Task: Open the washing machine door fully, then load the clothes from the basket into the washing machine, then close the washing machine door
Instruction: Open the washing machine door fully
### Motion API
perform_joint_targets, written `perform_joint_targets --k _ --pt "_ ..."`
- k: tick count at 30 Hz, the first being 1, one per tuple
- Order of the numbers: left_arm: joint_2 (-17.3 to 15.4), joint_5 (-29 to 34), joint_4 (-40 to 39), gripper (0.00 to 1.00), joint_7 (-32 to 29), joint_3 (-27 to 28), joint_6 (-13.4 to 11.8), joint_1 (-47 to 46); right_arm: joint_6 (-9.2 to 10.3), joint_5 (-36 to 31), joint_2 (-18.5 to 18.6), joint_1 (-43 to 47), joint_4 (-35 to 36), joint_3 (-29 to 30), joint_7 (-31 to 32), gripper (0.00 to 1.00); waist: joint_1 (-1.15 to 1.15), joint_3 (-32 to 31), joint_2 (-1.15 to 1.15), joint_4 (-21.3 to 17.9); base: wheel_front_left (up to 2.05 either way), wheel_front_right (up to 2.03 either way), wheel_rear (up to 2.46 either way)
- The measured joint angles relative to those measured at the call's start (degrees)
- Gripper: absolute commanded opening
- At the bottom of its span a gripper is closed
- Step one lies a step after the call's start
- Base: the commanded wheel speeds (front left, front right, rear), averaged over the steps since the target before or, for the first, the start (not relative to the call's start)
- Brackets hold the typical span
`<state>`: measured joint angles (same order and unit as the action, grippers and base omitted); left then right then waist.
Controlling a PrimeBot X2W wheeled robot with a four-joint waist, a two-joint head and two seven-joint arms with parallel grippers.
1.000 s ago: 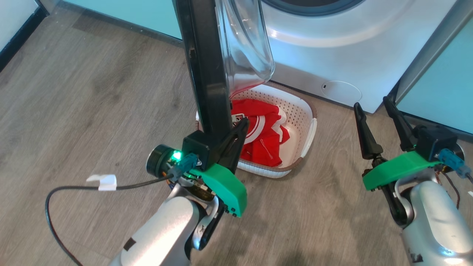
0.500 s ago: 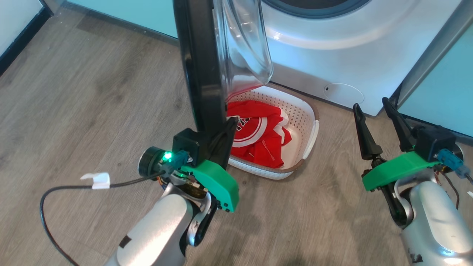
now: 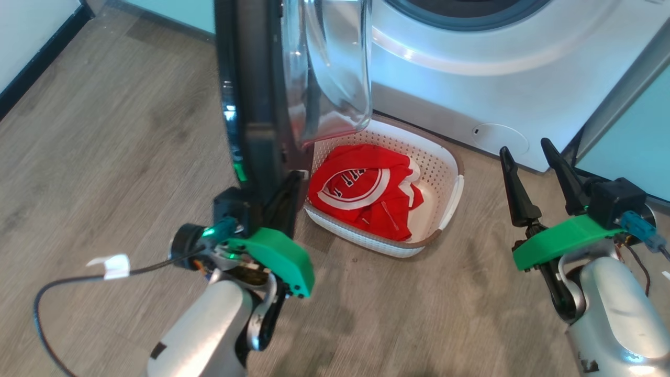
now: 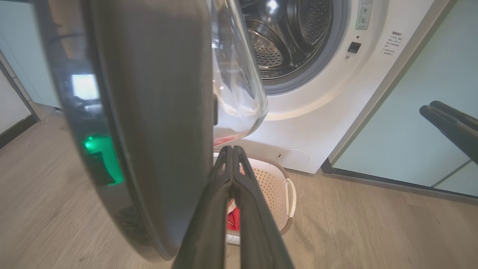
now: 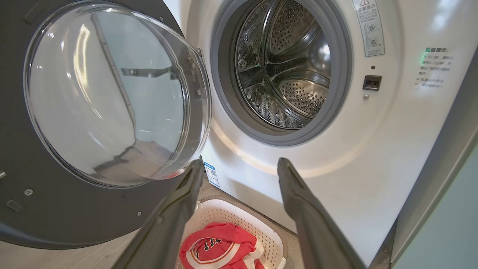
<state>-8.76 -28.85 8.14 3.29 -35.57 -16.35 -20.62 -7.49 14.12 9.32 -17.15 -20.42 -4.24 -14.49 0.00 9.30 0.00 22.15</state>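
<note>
The washing machine door (image 3: 251,94) stands edge-on and wide open, its glass bowl (image 3: 330,63) facing the white washing machine (image 3: 471,89). My left gripper (image 3: 297,178) is shut with nothing between its fingers, which lie against the inner side of the door's black rim (image 4: 149,112); their tips (image 4: 229,150) meet beside the rim. The cream basket (image 3: 432,157) sits on the floor below the bowl, holding the red clothes (image 3: 361,193) with white lettering. My right gripper (image 3: 526,149) hangs open to the basket's right, pointing at the machine front (image 5: 354,149) beneath the steel drum (image 5: 287,74).
Pale mint cabinet panels (image 3: 628,146) flank the machine on the right. A black cable with a white tag (image 3: 110,264) trails from my left wrist over the wood floor. A dark skirting edge (image 3: 31,57) runs at far left. My right gripper's fingers (image 4: 448,123) show at the left wrist view's right.
The door has swung further open to the left, and my left gripper has gone left with it against the rim. The head view has shifted slightly. The right arm has stayed still.
</note>
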Motion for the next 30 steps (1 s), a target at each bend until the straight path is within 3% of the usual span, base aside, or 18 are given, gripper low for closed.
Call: perform_joint_targets --k 16,24,30 --pt "-3.41 -1.90 0.91 0.00 1.92 6.19 -3.10 1.47 0.00 0.56 0.08 -2.26 0.03 -1.65 0.00 1.00 0.00 1.53 0.00 1.05 0.00 0.00 0.00" --pt "-4.64 -4.54 4.78 0.00 4.72 11.34 -2.97 -0.52 0.00 0.79 1.56 -3.57 0.10 -2.32 0.03 1.00 0.00 3.90 0.00 0.83 0.00 0.00 0.00" --pt "-6.58 -6.92 8.48 0.00 7.78 15.99 -1.37 -2.38 0.00 1.09 1.93 -5.16 1.41 -2.78 0.74 1.00 0.00 6.20 0.00 0.22 0.00 0.00 0.00"
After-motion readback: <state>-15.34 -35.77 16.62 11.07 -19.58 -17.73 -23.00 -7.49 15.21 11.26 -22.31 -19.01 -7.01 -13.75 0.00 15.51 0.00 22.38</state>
